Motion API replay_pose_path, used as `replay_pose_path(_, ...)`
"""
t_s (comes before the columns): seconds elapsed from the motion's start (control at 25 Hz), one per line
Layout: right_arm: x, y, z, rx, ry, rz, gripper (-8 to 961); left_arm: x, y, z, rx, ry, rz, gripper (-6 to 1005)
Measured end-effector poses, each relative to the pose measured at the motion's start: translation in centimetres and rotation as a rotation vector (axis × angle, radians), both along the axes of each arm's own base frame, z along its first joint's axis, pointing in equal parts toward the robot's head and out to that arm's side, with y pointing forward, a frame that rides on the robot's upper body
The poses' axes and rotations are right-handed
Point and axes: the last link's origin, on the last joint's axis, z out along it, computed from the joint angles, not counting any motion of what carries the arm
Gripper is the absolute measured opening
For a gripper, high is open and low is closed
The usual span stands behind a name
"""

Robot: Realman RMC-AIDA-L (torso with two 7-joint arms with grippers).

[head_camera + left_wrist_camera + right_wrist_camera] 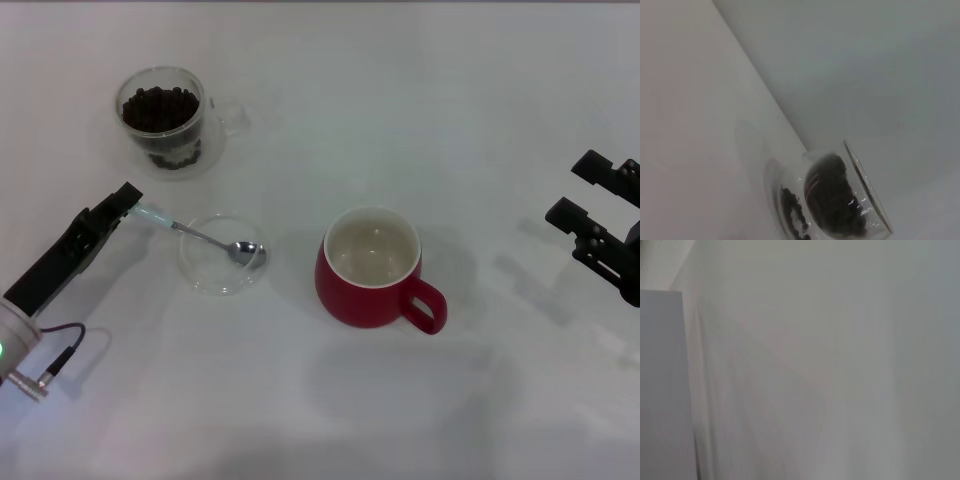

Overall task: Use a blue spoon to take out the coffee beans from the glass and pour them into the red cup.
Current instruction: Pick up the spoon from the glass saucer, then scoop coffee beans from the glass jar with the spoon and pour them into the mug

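Left gripper [127, 203], near the table's left edge, is closing on the blue spoon's handle end, so the bowl is resting free in the glass dish [196, 272]. Right gripper [586, 191] is waiting at the right edge with jaws apart, holding nothing.

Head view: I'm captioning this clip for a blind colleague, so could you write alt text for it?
The left gripper is closing on the pale handle of the blue spoon, whose bowl rests in a shallow clear glass dish on the white table. The glass of coffee beans stands behind, the empty red cup right of the dish, the right gripper open at the right edge.
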Motion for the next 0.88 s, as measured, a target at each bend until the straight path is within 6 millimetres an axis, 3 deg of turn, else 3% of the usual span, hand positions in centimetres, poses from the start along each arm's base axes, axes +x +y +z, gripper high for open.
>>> replay_pose_path(0.12,0.0,-0.1,-0.1,-0.001,0.002,0.0,606,0.0,0.1,0.3,0.015,0.0,-0.006,124)
replay_pose_path(0.28,0.0,-0.1,-0.1,-0.001,0.002,-0.001,606,0.0,0.1,1.0,0.05,-0.007,-0.023,124)
replay_pose_path(0.56,-0.4,0.1,-0.4,-0.008,0.01,0.014,605,-0.9,0.1,7.2,0.212,0.001,-0.139,124)
replay_pose_path(0.64,-0.6,0.2,-0.5,-0.009,0.011,0.019,605,-1.0,0.2,7.9,0.221,0.004,-0.147,124)
replay_pose_path(0.68,-0.6,0.3,-0.6,-0.009,0.012,0.021,605,-1.3,0.7,10.0,0.243,0.021,-0.172,124)
replay_pose_path(0.88,-0.9,0.7,-0.6,-0.005,0.014,0.033,605,-1.5,2.5,13.4,0.255,0.043,-0.19,124)
